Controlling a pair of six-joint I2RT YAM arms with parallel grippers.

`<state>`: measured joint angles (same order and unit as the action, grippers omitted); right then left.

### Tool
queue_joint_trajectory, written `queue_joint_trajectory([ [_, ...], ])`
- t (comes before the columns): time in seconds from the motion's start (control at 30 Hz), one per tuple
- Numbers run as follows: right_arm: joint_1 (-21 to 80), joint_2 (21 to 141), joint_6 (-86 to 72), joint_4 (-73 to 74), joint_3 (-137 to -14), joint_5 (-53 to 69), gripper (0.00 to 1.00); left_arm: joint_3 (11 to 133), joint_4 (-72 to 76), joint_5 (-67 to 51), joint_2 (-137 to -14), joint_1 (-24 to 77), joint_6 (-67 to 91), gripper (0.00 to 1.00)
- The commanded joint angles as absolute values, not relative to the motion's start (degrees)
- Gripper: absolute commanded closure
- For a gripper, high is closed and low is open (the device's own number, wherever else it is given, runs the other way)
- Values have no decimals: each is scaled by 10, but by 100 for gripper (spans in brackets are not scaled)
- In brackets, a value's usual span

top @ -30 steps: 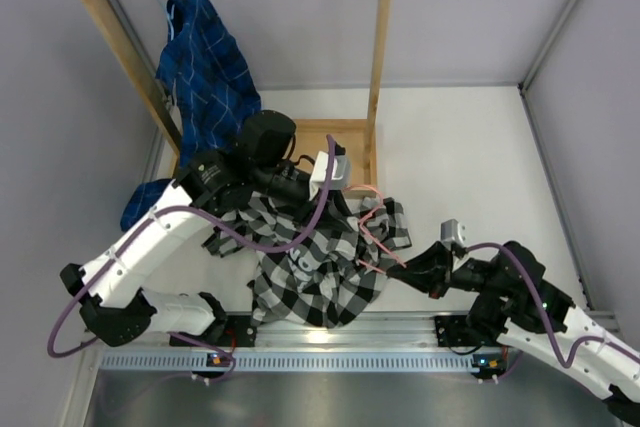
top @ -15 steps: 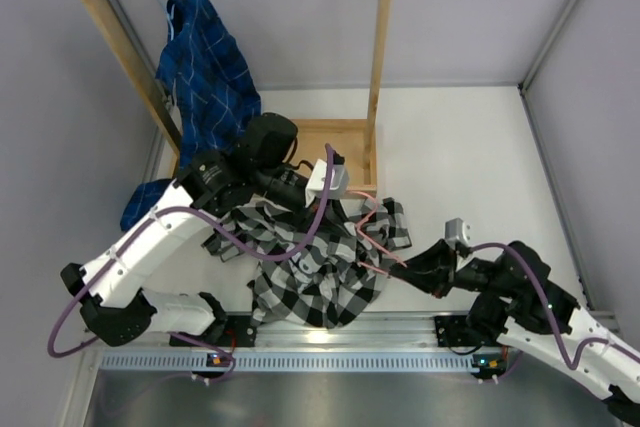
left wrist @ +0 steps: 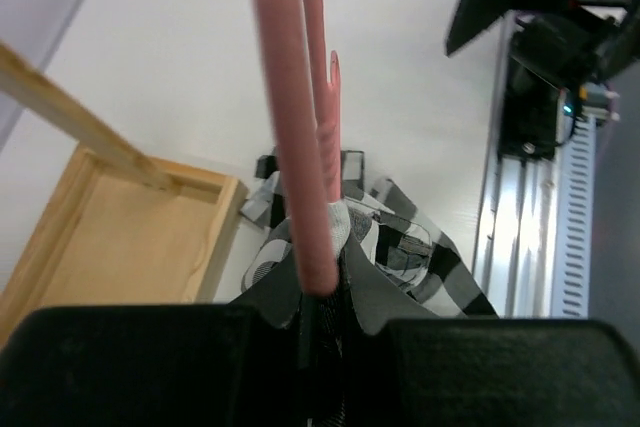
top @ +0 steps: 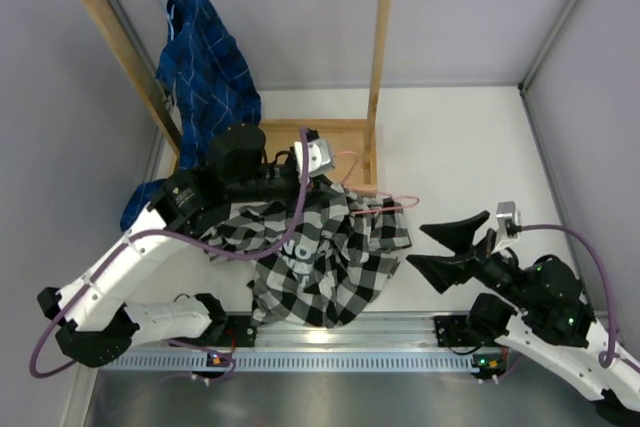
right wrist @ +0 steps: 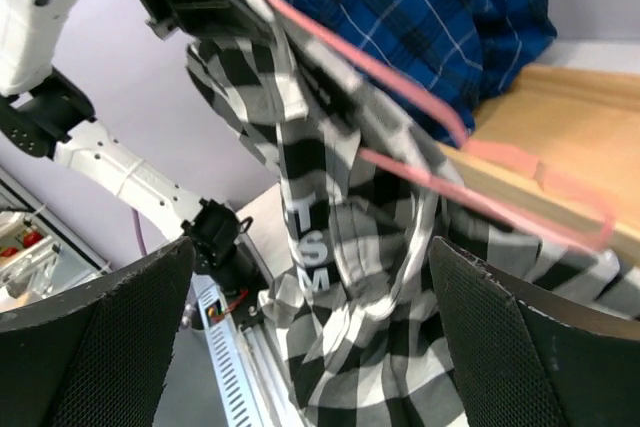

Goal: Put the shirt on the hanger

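Left tool (left wrist: 318,305) pinching hanger (left wrist: 298,147); shirt (top: 325,262) bunched beneath it; right tool (top: 416,244) spread wide, 3 o'clock of shirt, apart.

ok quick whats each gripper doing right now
left gripper: closed on the hanger
right gripper: open, holding nothing

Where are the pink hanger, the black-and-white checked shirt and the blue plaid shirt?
pink hanger (left wrist: 290,127): left wrist view, on its wire.
black-and-white checked shirt (top: 330,267): top view, middle of the cloth.
blue plaid shirt (top: 205,67): top view, its hanging body.
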<state>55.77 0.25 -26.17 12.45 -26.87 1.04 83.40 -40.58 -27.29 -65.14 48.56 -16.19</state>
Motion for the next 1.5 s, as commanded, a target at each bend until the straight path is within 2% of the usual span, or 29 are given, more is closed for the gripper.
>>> queue_joint_trajectory([
  [0.0, 563, -6, -323, 119, -254, -18, 7, 818, -267, -140, -630, 486, -74, 100],
  [0.27, 563, 184, -350, -15, -225, -87, 22, 759, -201, -46, -598, 486, 46, 100],
  [0.4, 563, 281, -380, -108, -208, -111, 24, 719, -177, -47, -576, 486, 85, 100],
  [0.63, 563, 344, -495, -283, -127, -125, 27, 700, -166, -53, -570, 485, 107, 100],
  [0.8, 563, 410, -526, -332, -130, -119, 33, 686, -145, -69, -568, 486, 115, 100],
  [1.0, 563, 456, -546, -397, -125, -154, 49, 676, -142, -79, -561, 486, 117, 100],
  [1.1, 563, 457, -553, -403, -116, -198, 74, 667, -142, -78, -552, 485, 115, 100],
  [1.13, 563, 454, -562, -400, -113, -213, 88, 664, -142, -75, -543, 486, 111, 100],
  [1.2, 562, 437, -567, -388, -109, -249, 97, 658, -142, -69, -534, 486, 105, 100],
  [1.23, 562, 429, -562, -362, -112, -258, 100, 657, -148, -69, -527, 486, 97, 100],
  [1.37, 536, 375, -519, -256, -148, -281, 100, 659, -175, -69, -504, 486, 83, 100],
  [1.47, 475, 365, -487, -166, -191, -241, 100, 657, -199, -69, -485, 486, 97, 100],
])
